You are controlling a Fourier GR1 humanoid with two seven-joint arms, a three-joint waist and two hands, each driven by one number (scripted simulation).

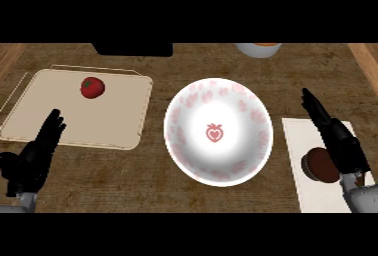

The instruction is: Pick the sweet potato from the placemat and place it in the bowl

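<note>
A dark, grainy wooden counter (148, 185) fills the frame, with paler wood strips at its far left and right edges. At centre sits a smooth white bowl (218, 131), an oval taller than wide in this view, its inner wall dotted with pink blotches and a small red strawberry mark at the bottom. At lower right lies a plain white rectangular placemat (310, 137), flat and matte, running off the lower edge. On it rests the sweet potato (321, 165), a smooth reddish-brown rounded lump with a paler rim along its left side; its long axis runs roughly up and down the frame, though which end leads cannot be told. The right hand (341, 145), black and glossy, lies just to the right of the sweet potato and partly over it, fingers straight and close together, pointing toward the upper left; they are not curled round it. At upper left is a beige rectangular tray (44, 125) with rounded corners and a raised lip, carrying a small round red tomato (92, 87) with a green stem spot. The left hand (33, 160) shows at lower left, fingers straight and slightly fanned over the tray's near edge. A black box-like object (133, 48) and a white cup (258, 49) with an orange top touch the upper edge.
</note>
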